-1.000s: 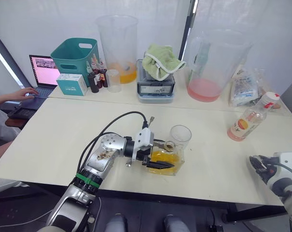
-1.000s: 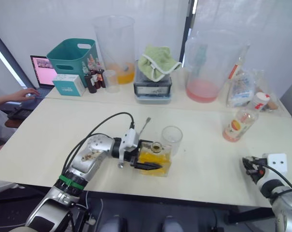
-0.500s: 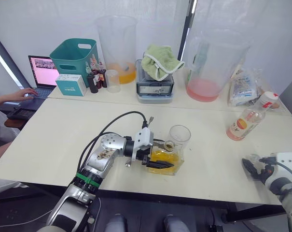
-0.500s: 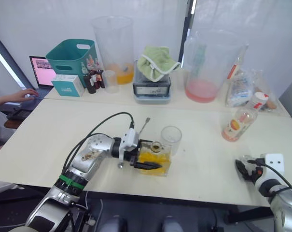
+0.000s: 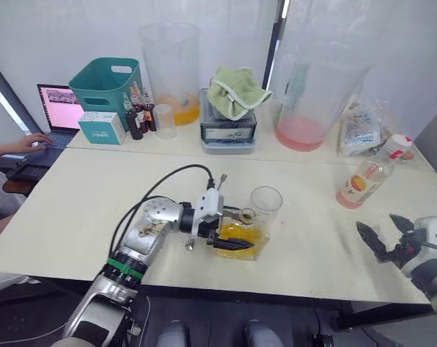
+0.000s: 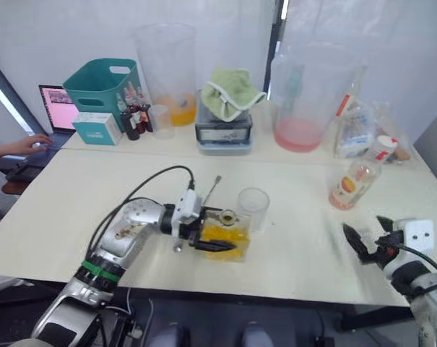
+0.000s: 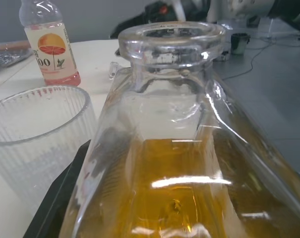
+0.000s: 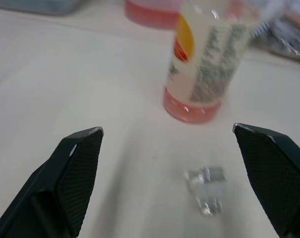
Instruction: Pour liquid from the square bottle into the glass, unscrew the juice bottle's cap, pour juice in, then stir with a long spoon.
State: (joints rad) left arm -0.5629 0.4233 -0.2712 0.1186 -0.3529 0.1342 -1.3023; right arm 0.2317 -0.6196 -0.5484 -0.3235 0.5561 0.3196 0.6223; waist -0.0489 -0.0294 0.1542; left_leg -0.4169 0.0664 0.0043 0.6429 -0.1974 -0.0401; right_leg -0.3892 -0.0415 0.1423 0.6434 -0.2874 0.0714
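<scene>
Showing "100" beneath an orange picture, the juice bottle point(image 7: 49, 45).

Square bottle point(image 5: 241, 237): unstoppered, amber liquid, frame centre, just beside empty ribbed glass point(image 5: 266, 205). Juice bottle point(image 5: 367, 178): capped, upright, right. Long spoon point(image 5: 218, 185) behind the square bottle.

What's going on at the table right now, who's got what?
The left gripper is closed on the square bottle, which stands on the table right beside the glass; its neck is open, the stopper lying on the table in front of the open right gripper. The juice bottle stands capped further back on the right. The glass looks empty. At far left a person's hand rests on a laptop.
</scene>
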